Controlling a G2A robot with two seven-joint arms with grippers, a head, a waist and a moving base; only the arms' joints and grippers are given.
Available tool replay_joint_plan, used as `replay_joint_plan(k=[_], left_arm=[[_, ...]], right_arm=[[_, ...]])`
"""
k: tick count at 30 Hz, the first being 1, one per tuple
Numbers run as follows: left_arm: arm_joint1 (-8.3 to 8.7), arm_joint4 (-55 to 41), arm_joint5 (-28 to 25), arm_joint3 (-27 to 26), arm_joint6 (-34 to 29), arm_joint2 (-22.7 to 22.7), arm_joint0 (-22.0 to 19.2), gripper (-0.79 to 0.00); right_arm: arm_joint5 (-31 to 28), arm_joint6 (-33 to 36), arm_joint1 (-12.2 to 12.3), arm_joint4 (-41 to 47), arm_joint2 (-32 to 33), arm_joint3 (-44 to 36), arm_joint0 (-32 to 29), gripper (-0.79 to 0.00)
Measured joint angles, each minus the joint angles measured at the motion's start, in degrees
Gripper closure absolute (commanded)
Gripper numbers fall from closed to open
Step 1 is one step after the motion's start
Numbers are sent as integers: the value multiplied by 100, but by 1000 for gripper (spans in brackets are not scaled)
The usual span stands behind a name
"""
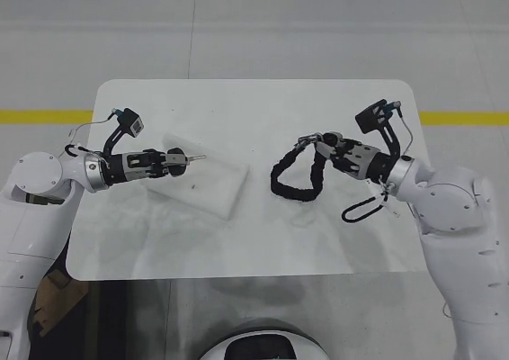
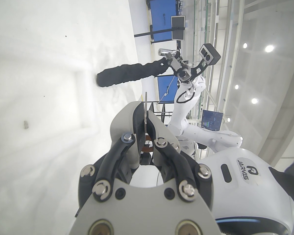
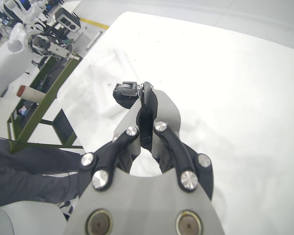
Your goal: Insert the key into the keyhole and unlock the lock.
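Closest in, the left gripper (image 2: 144, 113) has its fingers pinched almost fully together on the key (image 2: 146, 101). It's a thin flat bit of metal, and the blade pokes out past the fingertips. From the top view that gripper (image 1: 181, 160) sits over the left end of a white foam pad (image 1: 214, 189) lying on the table (image 1: 326, 238), and the key (image 1: 197, 158) points across toward the other arm.

Further over, past the pad's right edge, there's the lock (image 1: 292, 180), a cable type in a black sleeve bent into a loop. The right gripper (image 1: 325, 144) is clamped tight on its upper end, and in the right wrist view the dark head (image 3: 126, 88) sticks out just past those fingertips (image 3: 147, 96). The loop droops down to about table level, and I can't tell if it actually touches. Key and lock are well apart, nothing's inserted yet.

On either side of the table, a yellow line (image 1: 21, 116) runs across the floor.
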Motion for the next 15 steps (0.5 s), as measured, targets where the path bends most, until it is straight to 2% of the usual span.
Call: replay_joint_plan(k=[3, 8, 15], left_arm=[[0, 0, 0, 0, 0, 0, 0, 0], [0, 0, 0, 0, 0, 0, 0, 0], [0, 0, 0, 0, 0, 0, 0, 0]], right_arm=[[50, -217, -21, 635, -27, 191, -57, 0], [-135, -351, -81, 2522, -112, 797, -88, 0], [-574, 211, -183, 5185, -431, 1683, 55, 0]])
